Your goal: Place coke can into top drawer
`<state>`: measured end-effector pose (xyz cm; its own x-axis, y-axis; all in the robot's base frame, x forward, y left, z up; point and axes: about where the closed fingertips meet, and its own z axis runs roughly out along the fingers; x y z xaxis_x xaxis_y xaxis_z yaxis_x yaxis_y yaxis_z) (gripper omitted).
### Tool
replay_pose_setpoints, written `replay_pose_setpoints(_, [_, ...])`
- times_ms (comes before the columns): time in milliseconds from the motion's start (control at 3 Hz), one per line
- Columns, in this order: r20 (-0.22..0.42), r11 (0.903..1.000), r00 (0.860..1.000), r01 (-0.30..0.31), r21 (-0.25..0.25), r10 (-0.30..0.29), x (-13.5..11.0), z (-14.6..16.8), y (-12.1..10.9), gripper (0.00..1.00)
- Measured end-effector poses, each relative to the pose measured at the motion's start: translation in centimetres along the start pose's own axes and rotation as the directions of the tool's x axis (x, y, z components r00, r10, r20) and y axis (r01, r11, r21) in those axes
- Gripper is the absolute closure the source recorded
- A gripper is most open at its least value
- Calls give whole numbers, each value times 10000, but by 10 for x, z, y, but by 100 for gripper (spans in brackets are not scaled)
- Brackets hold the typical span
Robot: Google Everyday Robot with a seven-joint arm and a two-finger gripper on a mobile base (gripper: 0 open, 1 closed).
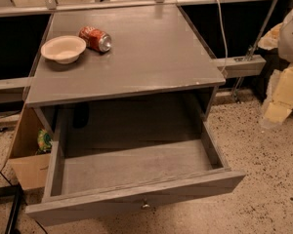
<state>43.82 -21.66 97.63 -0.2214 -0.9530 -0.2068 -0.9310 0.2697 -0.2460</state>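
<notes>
As my one camera view looks down on the scene, the small red coke can with white lettering and silver ends [95, 39] lies on its side at the rear left of the flat grey wooden cabinet top [151, 57], one silver end turned toward the right. Just beside it, on its left, a cream round bowl [63, 48] sits upright; whether the two touch I cannot tell. Below the top, the wide shallow grey wooden top drawer [132, 201] stands pulled well out toward the camera, its flat front panel carrying a small metal knob [145, 205]. The can is on the cabinet, outside the drawer. At the right edge, above the speckled stone floor [268, 169], I see the cream-coloured gripper [282, 99], well apart from both can and drawer; whether it is open or closed I cannot tell.
</notes>
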Motion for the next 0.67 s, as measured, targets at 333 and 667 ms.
replay_pose_setpoints(333, [0, 10000, 10000, 0, 1, 0, 0, 0, 0, 0])
replay_pose_setpoints(667, [259, 9994, 9997, -24, 348, 15, -7, 0, -11, 0])
